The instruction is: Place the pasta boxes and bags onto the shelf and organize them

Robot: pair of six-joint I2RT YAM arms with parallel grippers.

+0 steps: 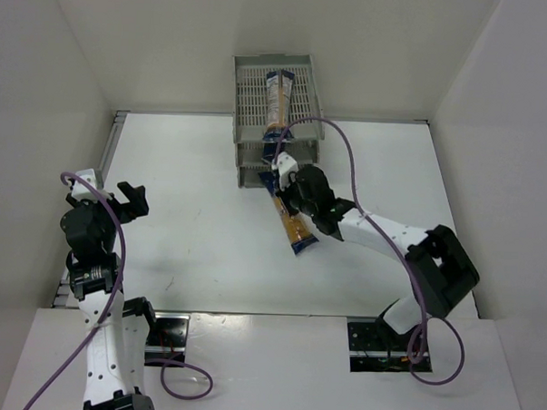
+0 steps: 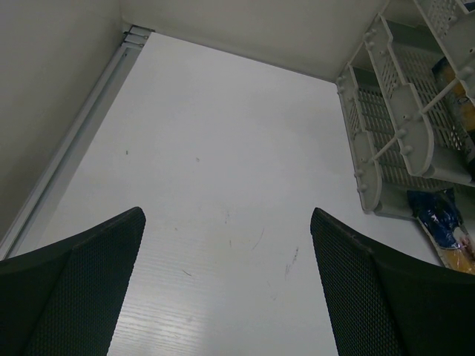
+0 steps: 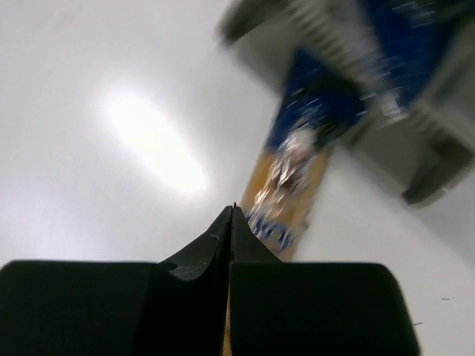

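Observation:
The grey three-tier shelf (image 1: pixel 246 95) stands at the back of the table. One pasta pack (image 1: pixel 278 94) lies on its top tray. Another pack (image 1: pixel 296 228), orange with dark blue ends, lies slanted on the table with its far end in the bottom tier. My right gripper (image 1: pixel 286 169) is over that pack at the shelf's front. In the right wrist view its fingers (image 3: pixel 232 211) are pressed shut, with the blurred pack (image 3: pixel 293 185) beneath and beyond them. My left gripper (image 1: pixel 133 202) is open and empty at the far left, as the left wrist view (image 2: pixel 226 215) shows.
White walls close the table on three sides, with a rail (image 2: pixel 89 126) along the left edge. The left wrist view shows the shelf (image 2: pixel 393 126) at the right, a yellow pack (image 2: pixel 453 81) inside it and the slanted pack's blue end (image 2: pixel 438 222) below. Purple cables trail from both arms.

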